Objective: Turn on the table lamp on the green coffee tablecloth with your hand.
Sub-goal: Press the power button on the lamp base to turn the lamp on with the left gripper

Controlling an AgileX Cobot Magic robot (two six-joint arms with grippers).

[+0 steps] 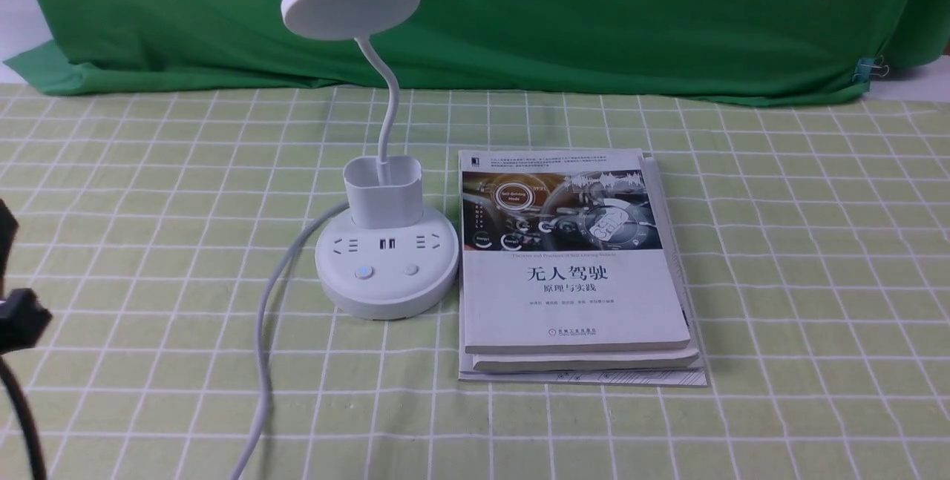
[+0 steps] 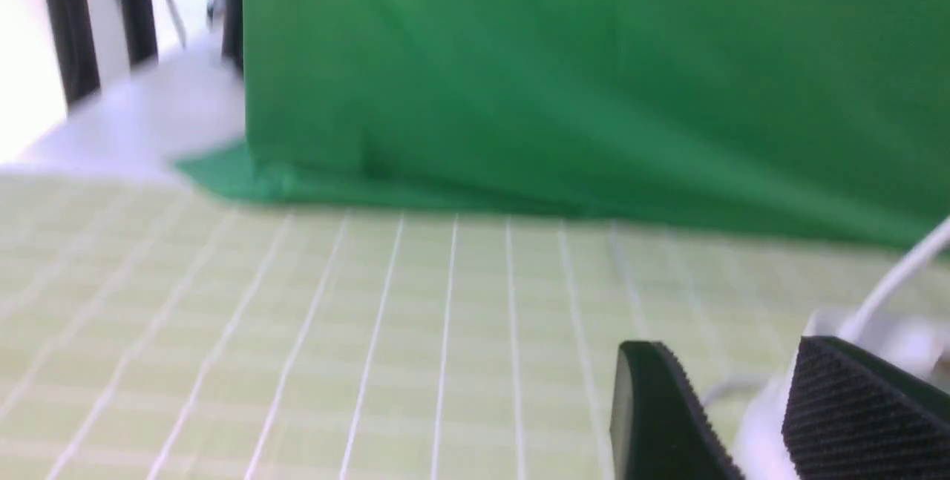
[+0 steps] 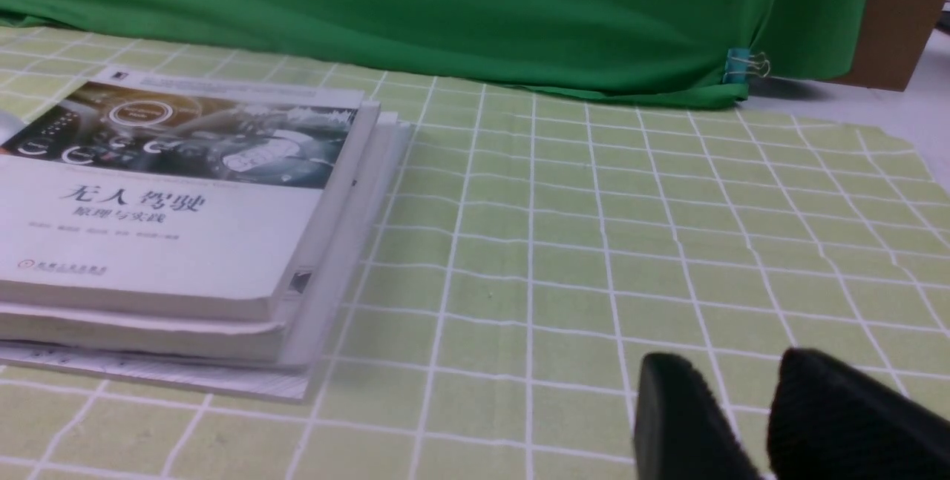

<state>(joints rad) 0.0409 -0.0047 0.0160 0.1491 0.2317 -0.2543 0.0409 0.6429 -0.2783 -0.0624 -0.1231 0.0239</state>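
Spread wide, the cloth (image 1: 779, 242). On it, left of centre and just beside the books (image 1: 571, 294), the lamp (image 1: 384, 191), upright. At the front view's left edge, the left arm (image 1: 22, 317), the nearer one. Left fingers (image 2: 660, 406) apart, blurred, probably framing lamp base and cord, so lamp ahead and to their right. Right fingers (image 3: 683, 413) slightly apart over bare cloth beyond the books. Smallest, facing the robot: two buttons (image 1: 364, 272).

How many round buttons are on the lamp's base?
2. Both sit at the front of the table lamp base: a bluish button on the left, a white button on the right.
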